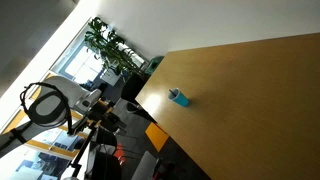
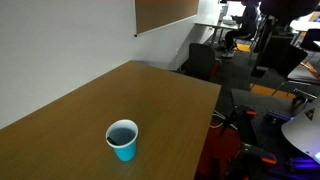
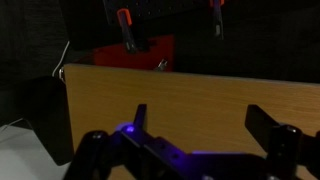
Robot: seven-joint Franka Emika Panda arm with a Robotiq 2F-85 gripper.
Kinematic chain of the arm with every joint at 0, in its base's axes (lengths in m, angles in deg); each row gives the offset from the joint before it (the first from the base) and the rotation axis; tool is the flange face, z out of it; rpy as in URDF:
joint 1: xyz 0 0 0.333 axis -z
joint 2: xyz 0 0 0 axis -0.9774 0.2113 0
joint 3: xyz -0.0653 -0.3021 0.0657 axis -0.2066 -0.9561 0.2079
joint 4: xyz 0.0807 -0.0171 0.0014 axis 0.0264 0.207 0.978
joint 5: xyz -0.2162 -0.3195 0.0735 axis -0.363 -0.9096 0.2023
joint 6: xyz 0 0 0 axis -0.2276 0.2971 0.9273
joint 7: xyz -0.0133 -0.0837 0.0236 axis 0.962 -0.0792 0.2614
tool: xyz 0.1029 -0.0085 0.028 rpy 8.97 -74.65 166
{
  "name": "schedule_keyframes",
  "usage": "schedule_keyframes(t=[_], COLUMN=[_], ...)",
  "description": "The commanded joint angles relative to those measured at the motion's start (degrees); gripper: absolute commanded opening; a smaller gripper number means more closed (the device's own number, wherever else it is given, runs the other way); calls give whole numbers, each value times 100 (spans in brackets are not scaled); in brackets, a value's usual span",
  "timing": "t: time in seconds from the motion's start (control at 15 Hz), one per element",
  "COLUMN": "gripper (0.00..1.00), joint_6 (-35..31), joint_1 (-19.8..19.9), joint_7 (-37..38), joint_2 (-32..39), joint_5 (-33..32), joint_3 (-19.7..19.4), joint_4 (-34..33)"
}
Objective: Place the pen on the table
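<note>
We are looking across the table point(image 1: 250, 90) in both exterior views, and every place here is given against it. In an exterior view, leafy green plants point(image 1: 105, 42) are standing off the table's left corner, by the windows. A small teal cup point(image 1: 178, 97) is sitting upright on the table, close to its left edge. In an exterior view the same cup point(image 2: 122, 140) is resting on the table near the straight edge, its inside looking dark. To the right, off that edge, dark office chairs point(image 2: 205, 60) are standing on the floor. A brown board point(image 2: 165, 12) is hanging on the wall behind the table.

We are not finding the pen in any of the 3 views. We cannot tell whether it is in the cup, which is too small to read.

In the wrist view the gripper point(image 3: 200, 118) is hovering over the table, low in the picture. Its 2 dark fingers point(image 3: 140, 115) are spread wide apart, pinching nothing, with only bare wooden tabletop showing between them. A faint purple glow is showing on the gripper body by the left finger. Beyond the table's far edge a red object point(image 3: 135, 50) is sitting in the dark.
</note>
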Motion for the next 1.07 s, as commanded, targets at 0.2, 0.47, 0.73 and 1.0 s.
schedule_keyframes(t=[0.2, 0.47, 0.73, 1.0], gripper=[100, 100, 100, 100], joint_6=[8, -103, -731, -1455], joint_1=[-122, -137, -205, -435], joint_7=[70, -67, -851, -2257], joint_2=[28, -19, 88, 425], joint_5=[-76, -130, -363, -280], joint_3=[-114, -179, -490, -1087], joint_4=[-6, -35, -160, -308])
